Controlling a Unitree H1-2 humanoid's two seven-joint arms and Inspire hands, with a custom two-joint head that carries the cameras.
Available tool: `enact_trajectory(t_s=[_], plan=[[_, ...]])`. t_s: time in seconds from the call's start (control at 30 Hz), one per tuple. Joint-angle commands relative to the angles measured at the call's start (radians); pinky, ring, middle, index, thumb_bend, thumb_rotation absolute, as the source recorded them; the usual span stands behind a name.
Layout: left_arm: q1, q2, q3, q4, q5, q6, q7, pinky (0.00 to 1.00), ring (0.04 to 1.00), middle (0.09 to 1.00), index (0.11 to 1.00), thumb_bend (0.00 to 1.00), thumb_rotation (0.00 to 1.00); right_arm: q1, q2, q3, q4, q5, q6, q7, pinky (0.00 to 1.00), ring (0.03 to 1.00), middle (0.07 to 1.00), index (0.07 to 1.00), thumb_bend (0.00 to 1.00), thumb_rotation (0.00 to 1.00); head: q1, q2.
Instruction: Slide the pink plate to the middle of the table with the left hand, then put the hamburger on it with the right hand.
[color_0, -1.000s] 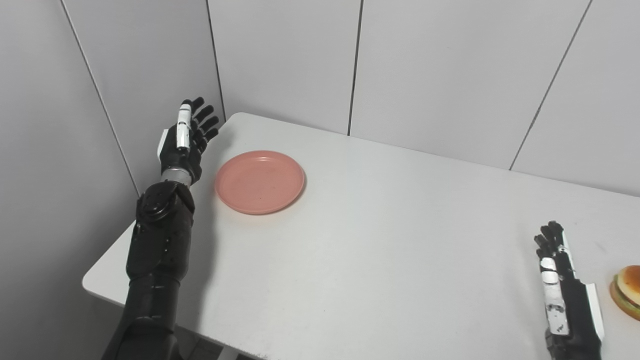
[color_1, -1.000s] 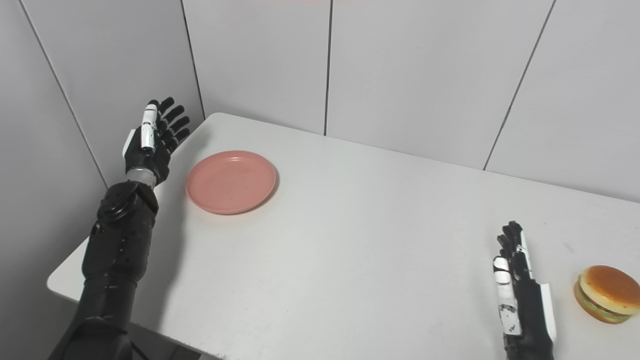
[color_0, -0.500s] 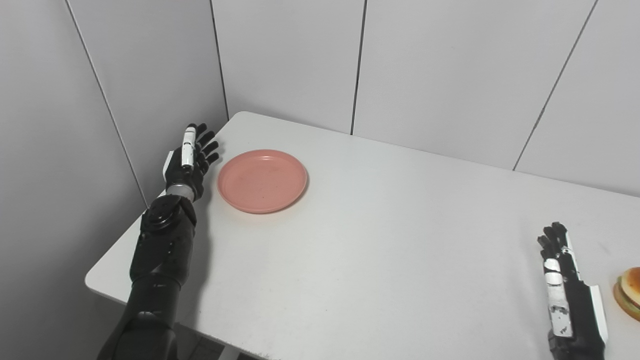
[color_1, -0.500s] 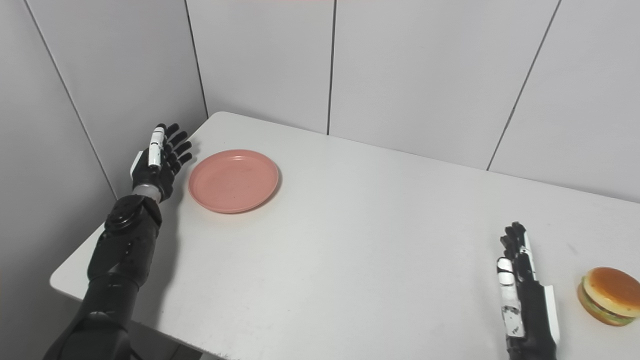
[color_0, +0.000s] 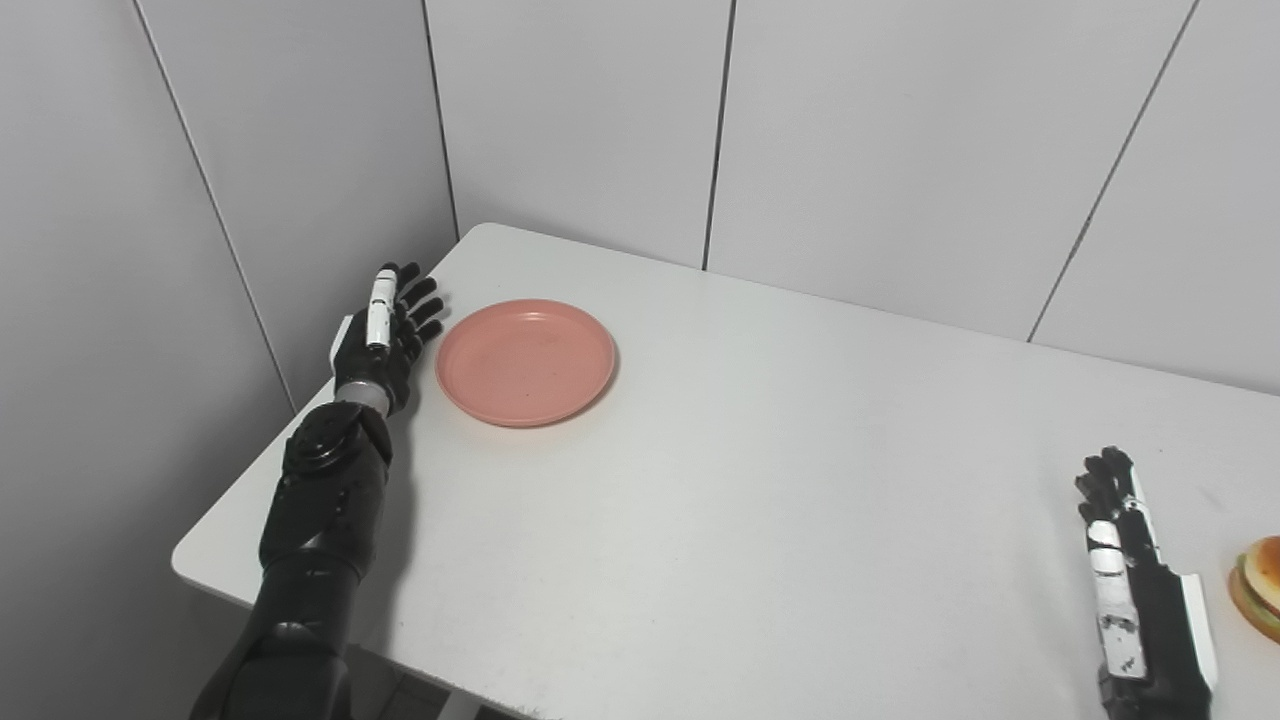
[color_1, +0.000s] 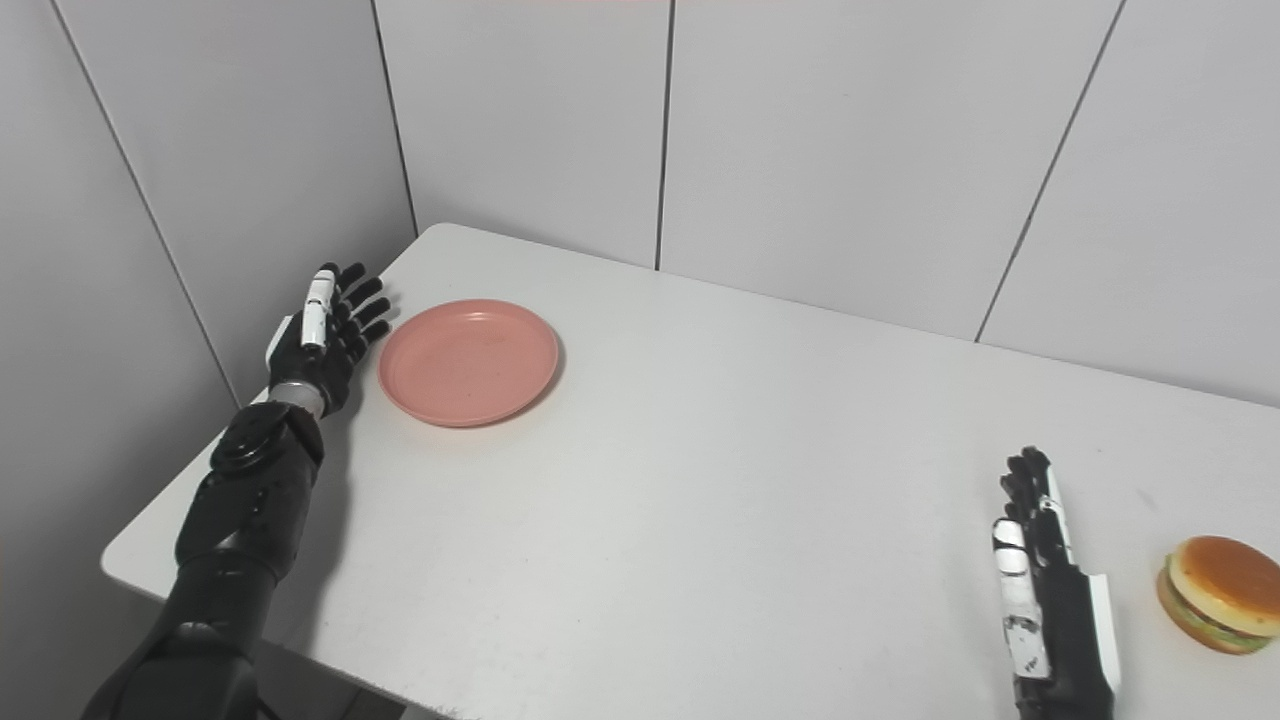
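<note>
Pink plate (color_1: 468, 361) near the counter's (color_1: 700, 480) far left corner. Left hand (color_1: 325, 338) just beside its left rim, fingers spread, holding nothing. Right hand (color_1: 1045, 590) flat, extended, empty, near the hamburger (color_1: 1212, 594) by the right edge.

The pink plate (color_0: 526, 361) lies flat on the white desk (color_0: 760, 470). Just left of the plate, the left hand (color_0: 384, 340) is empty with fingers spread. Far right of the plate, the right hand (color_0: 1135, 585) is open beside the hamburger (color_0: 1260, 598), which the picture's edge cuts off.
</note>
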Motion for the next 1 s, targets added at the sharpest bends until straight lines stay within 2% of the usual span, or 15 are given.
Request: enact_trajectory(t_s=[0.0,0.23,0.47,0.83,0.97], plan=[[-0.018,-0.001,-0.01,-0.054,-0.012,0.004,-0.01,0.9,0.882,0.881,0.873,0.36,1.0,0.055,0.005,0.003,0.024,0.001,0.019,0.003,0.98,0.952,0.956,0.967,0.22,1.0,-0.001,0.001],[0.02,-0.04,-0.044,-0.126,0.0,0.04,-0.01,0.86,0.867,0.871,0.864,0.34,1.0,0.053,0.006,0.005,0.024,-0.008,0.013,-0.001,0.97,0.948,0.958,0.97,0.22,1.0,-0.006,0.008],[0.027,-0.074,-0.066,-0.155,-0.014,0.08,-0.011,0.89,0.875,0.879,0.869,0.36,1.0,0.054,0.012,0.005,0.022,-0.014,0.023,-0.005,0.98,0.948,0.957,0.969,0.24,1.0,-0.021,0.016],[0.025,-0.126,-0.096,-0.153,-0.028,0.086,-0.03,0.88,0.869,0.873,0.868,0.34,1.0,0.057,0.022,0.007,0.017,-0.028,0.015,-0.01,0.97,0.94,0.95,0.961,0.25,1.0,-0.045,0.028],[0.029,-0.144,-0.11,-0.162,-0.026,0.089,-0.031,0.86,0.858,0.864,0.859,0.33,1.0,0.062,0.024,0.011,-0.002,-0.044,0.038,-0.012,0.96,0.944,0.948,0.957,0.27,1.0,-0.056,0.033]])
